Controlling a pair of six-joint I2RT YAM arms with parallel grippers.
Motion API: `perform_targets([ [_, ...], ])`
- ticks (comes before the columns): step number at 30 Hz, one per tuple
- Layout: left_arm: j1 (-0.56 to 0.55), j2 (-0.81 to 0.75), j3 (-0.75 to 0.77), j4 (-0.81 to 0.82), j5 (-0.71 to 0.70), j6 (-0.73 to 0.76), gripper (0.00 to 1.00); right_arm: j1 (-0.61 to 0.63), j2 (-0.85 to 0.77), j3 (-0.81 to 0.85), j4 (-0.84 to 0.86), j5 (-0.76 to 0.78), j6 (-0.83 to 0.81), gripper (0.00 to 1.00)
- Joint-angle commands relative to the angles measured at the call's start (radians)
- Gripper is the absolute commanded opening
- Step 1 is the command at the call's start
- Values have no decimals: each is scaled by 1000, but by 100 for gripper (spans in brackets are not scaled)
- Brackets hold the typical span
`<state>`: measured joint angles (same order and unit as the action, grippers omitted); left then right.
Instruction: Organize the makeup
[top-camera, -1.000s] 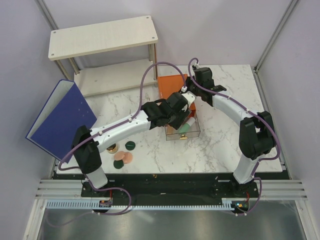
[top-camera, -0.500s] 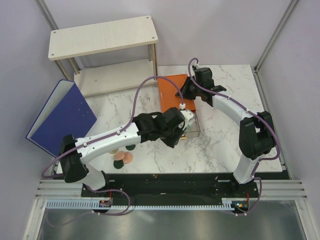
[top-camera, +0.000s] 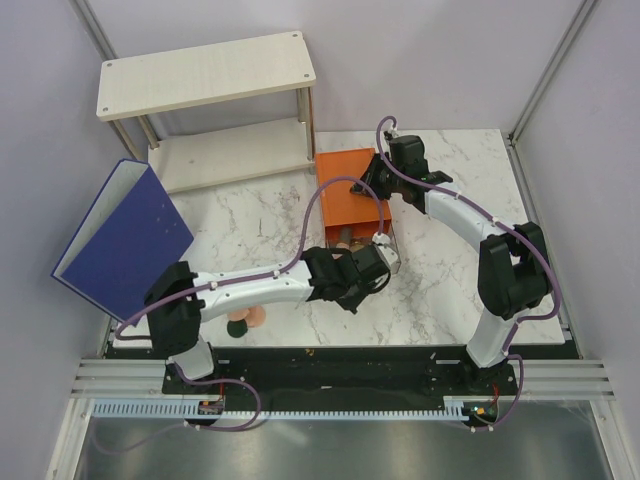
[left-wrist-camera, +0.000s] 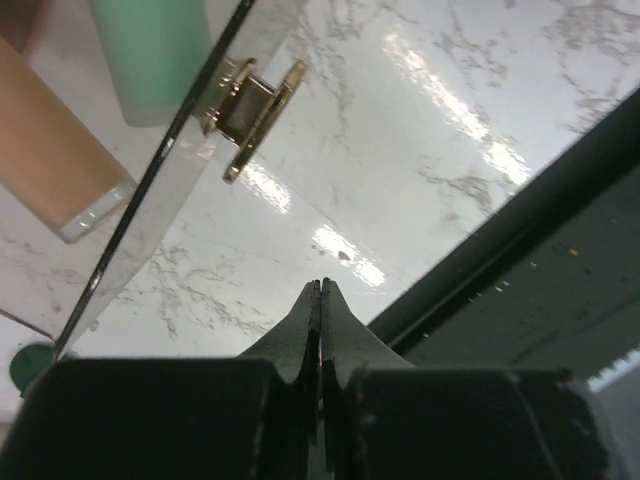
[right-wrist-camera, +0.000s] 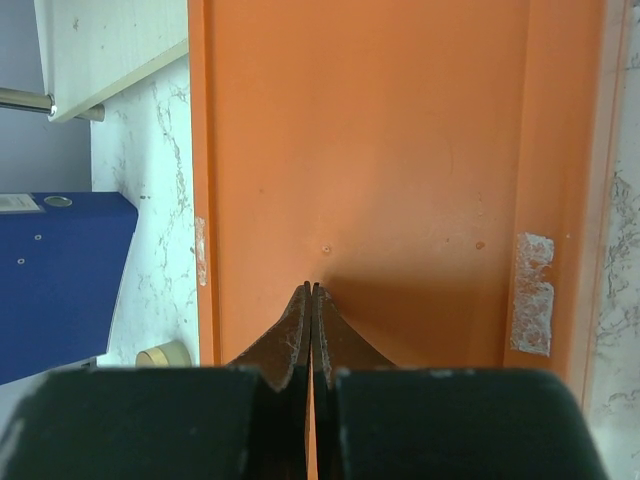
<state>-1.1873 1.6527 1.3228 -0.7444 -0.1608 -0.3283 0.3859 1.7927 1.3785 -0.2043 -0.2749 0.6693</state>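
Marble, white with grey veins, is your tabletop (top-camera: 250, 215). A clear plastic drawer (left-wrist-camera: 150, 215) with a gold metal handle (left-wrist-camera: 255, 108) juts from the smooth orange box (right-wrist-camera: 400, 150) and holds a mint-green tube (left-wrist-camera: 155, 55) and a peach tube (left-wrist-camera: 50, 160) (side by side). A peach disc (top-camera: 257, 317) and a dark green round compact (top-camera: 237, 327) lie on the marble. Your left gripper (left-wrist-camera: 320, 285) and right gripper (right-wrist-camera: 311, 288) are both pinched together, empty. The blue binder (right-wrist-camera: 55, 280) has a label too small to read.

Mint-green tube (left-wrist-camera: 150, 50) lies beside peach tube (left-wrist-camera: 45, 150) inside clear drawer (left-wrist-camera: 150, 215).
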Motion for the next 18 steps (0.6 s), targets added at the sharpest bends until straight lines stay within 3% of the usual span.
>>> perform_targets([
  [1, -29, 56, 29, 53, -286, -31, 2, 4, 54, -49, -136, 6, -23, 0],
  [6, -40, 79, 32, 53, -520, -116, 2, 4, 57, -47, -135, 5, -25, 0],
  [18, -31, 94, 36, 88, -651, -305, 2, 4, 59, -49, -135, 3, -20, 0],
])
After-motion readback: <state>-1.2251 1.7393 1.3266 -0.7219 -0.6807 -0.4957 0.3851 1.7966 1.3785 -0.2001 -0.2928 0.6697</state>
